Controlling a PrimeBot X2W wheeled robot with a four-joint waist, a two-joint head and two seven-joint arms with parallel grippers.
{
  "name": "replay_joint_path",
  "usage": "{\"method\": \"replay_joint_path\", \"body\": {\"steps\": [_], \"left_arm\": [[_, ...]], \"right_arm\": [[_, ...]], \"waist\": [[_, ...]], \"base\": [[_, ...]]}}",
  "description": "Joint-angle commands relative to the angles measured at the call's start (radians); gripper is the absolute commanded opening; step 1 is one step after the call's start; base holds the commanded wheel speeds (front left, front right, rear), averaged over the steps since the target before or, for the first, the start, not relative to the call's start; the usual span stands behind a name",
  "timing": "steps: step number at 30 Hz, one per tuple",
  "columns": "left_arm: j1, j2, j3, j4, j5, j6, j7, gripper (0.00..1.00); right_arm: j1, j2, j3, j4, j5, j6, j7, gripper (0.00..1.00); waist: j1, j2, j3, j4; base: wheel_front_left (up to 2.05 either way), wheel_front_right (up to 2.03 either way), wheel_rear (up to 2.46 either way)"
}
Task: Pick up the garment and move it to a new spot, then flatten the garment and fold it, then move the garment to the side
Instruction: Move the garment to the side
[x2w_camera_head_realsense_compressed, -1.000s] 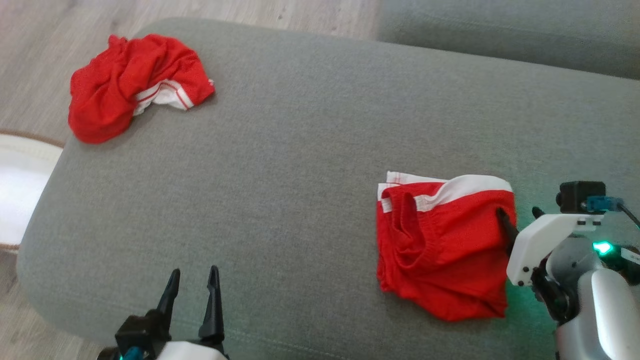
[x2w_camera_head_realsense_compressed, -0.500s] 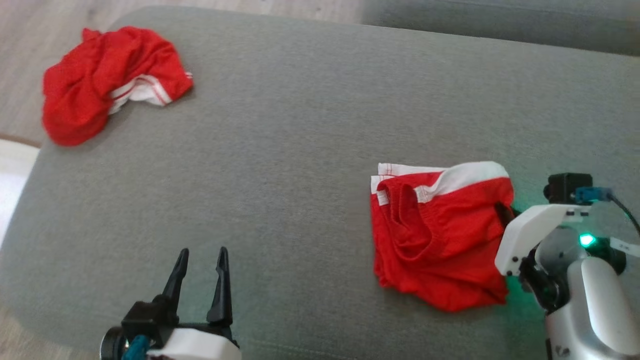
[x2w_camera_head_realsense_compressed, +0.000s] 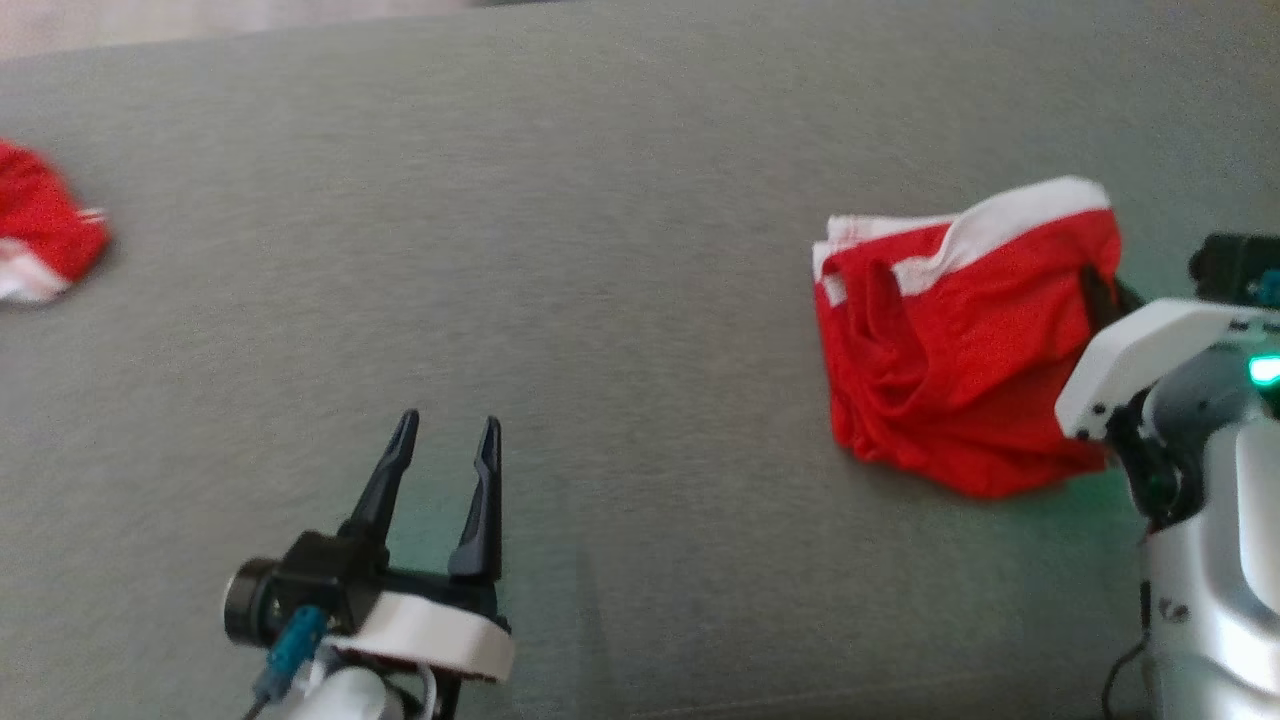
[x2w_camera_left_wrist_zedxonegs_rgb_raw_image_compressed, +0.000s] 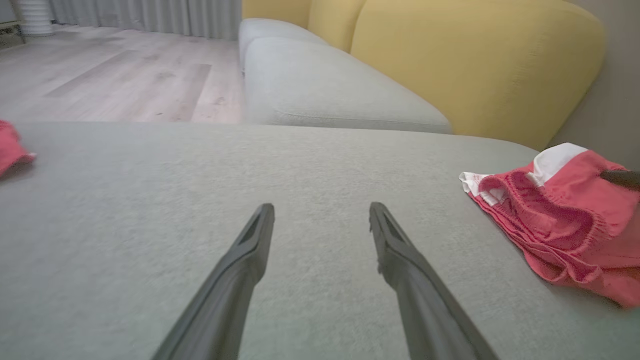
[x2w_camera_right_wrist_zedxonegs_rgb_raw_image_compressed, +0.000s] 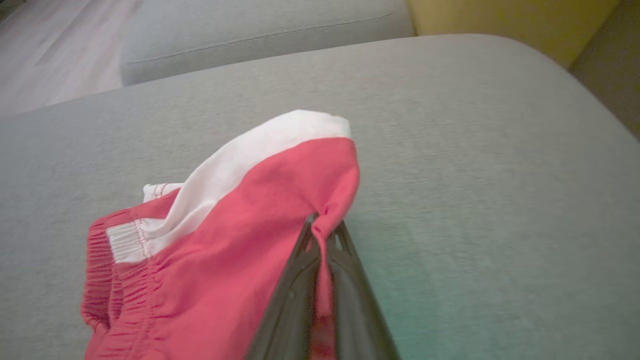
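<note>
garment (x2w_camera_head_realsense_compressed: 960, 370), red with a white band, lies at the right of the grey sofa cushion (x2w_camera_head_realsense_compressed: 640, 250) in the head view. left wrist view: left tool (x2w_camera_left_wrist_zedxonegs_rgb_raw_image_compressed: 321, 207) spread above bare cushion. right wrist view: right tool (x2w_camera_right_wrist_zedxonegs_rgb_raw_image_compressed: 326, 224) pinches the garment's edge.

The garment (x2w_camera_head_realsense_compressed: 950, 370) on cushion (x2w_camera_head_realsense_compressed: 600, 250), right side
</note>
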Motion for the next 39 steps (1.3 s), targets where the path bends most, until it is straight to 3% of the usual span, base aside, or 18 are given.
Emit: {"method": "replay_joint_path", "body": {"steps": [1,7,13,18,28,33,34,35,36,39], "left_arm": [[-0.047,0.025,0.029,-0.034,0.012,0.002,0.004,1.00],[-0.098,0.055,0.030,-0.057,0.037,0.009,0.043,1.00],[-0.113,0.081,0.033,-0.085,0.049,0.022,0.073,1.00],[-0.109,0.093,0.043,-0.100,0.049,0.040,0.081,1.00],[-0.101,0.105,0.060,-0.134,0.049,0.063,0.071,1.00],[-0.098,0.110,0.061,-0.146,0.050,0.067,0.069,1.00],[-0.098,0.110,0.061,-0.147,0.050,0.067,0.068,1.00],[-0.099,0.109,0.061,-0.147,0.049,0.067,0.068,1.00],[-0.100,0.109,0.061,-0.147,0.049,0.068,0.068,1.00],[-0.100,0.106,0.061,-0.142,0.047,0.068,0.065,1.00]], "right_arm": [[-0.052,-0.007,0.017,-0.047,-0.007,0.007,-0.015,0.00],[-0.104,-0.010,0.021,-0.038,-0.010,0.007,-0.045,0.00],[-0.160,-0.023,0.037,0.014,-0.012,0.007,-0.073,0.00],[-0.250,-0.087,0.035,0.086,-0.021,0.007,-0.075,0.00],[-0.371,-0.310,-0.005,0.229,-0.105,0.007,-0.082,0.00],[-0.394,-0.352,-0.047,0.266,-0.145,0.007,-0.100,0.00],[-0.397,-0.354,-0.057,0.272,-0.155,0.007,-0.101,0.24],[-0.399,-0.352,-0.071,0.278,-0.160,0.007,-0.102,0.67],[-0.400,-0.345,-0.087,0.280,-0.163,0.007,-0.107,1.00],[-0.395,-0.321,-0.108,0.279,-0.186,0.007,-0.119,1.00]], "waist": [[-0.0001,0.0000,0.067,-0.110],[-0.0001,0.0000,0.119,-0.214],[-0.0001,0.0000,0.140,-0.242],[-0.0001,0.0000,0.140,-0.205],[-0.0001,0.0000,0.168,-0.099],[-0.0001,0.0000,0.184,-0.074],[-0.0001,0.0000,0.186,-0.071],[-0.0001,0.0000,0.187,-0.069],[-0.0001,0.0000,0.188,-0.067],[-0.0001,0.0000,0.184,-0.067]], "base": [[0.00,0.00,0.00],[0.00,0.00,0.00],[0.00,0.00,0.00],[0.00,0.00,0.00],[0.00,0.00,0.00],[0.00,0.00,0.00],[0.00,0.00,0.00],[0.00,0.00,0.00],[0.00,0.00,0.00],[0.00,0.00,0.00]]}}
